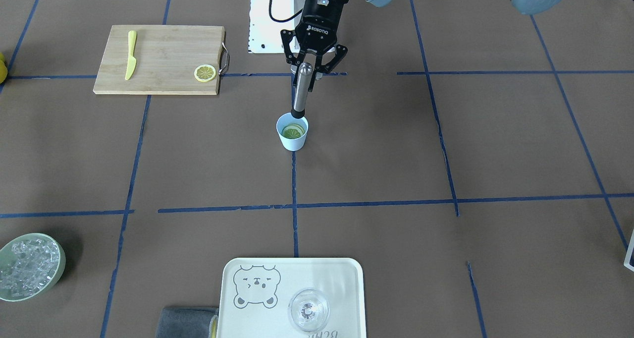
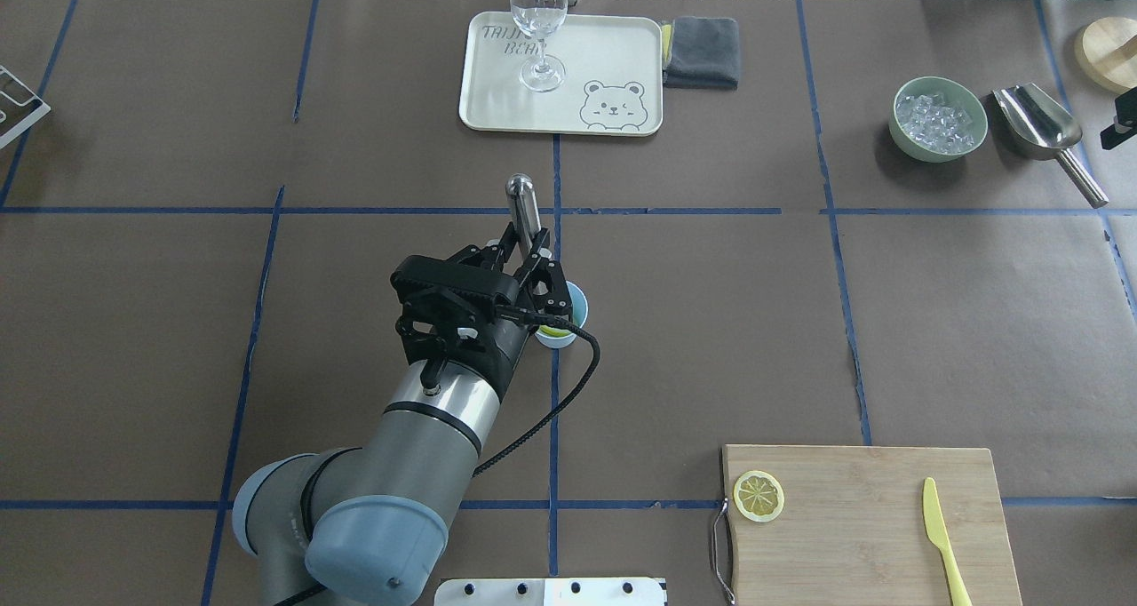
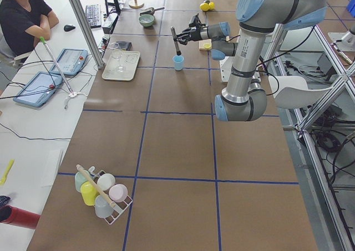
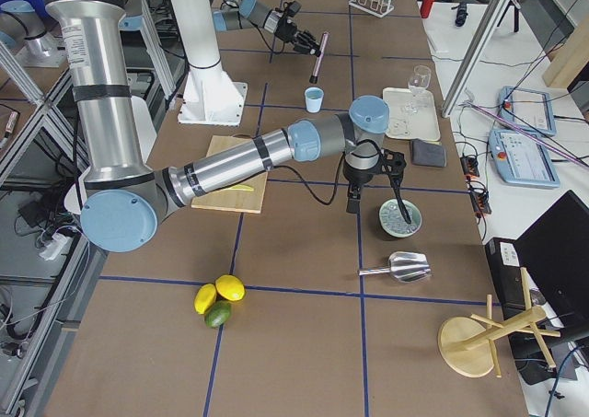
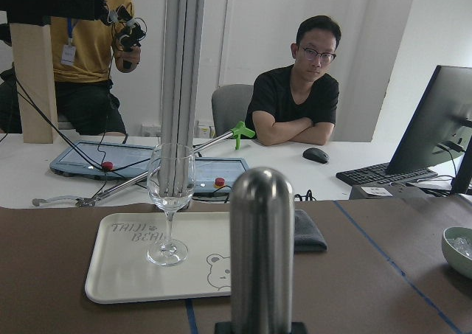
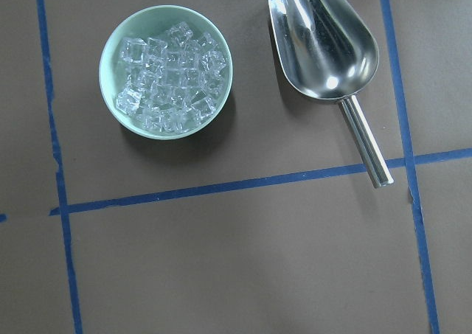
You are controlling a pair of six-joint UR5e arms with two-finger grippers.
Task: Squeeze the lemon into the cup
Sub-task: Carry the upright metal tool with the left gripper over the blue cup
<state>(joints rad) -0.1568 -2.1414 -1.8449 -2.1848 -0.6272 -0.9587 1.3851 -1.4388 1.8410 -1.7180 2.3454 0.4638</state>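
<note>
— I'm on the remote link. What has my left pincer (image 1: 307, 74) got?
— On my screen it is clamped on the steel muddler (image 1: 300, 92), which is tilted, with its black foot at the rim of the cup (image 1: 292, 143).
— And the lemon (image 1: 292, 131)?
— Inside the cup, slices lying flat below that foot; I cannot tell whether they touch.
— My right pincer (image 4: 375, 189)?
— Well apart from the cup, above bare table beside the bowl of ice (image 1: 61, 271). It is open.
— The rest of the bench (image 1: 446, 258)?
— From the cup toward the robot's base, on the robot's right, I see a cutting board (image 1: 163, 55) carrying a spare slice (image 1: 205, 73) and a yellow knife (image 1: 131, 54).
</note>
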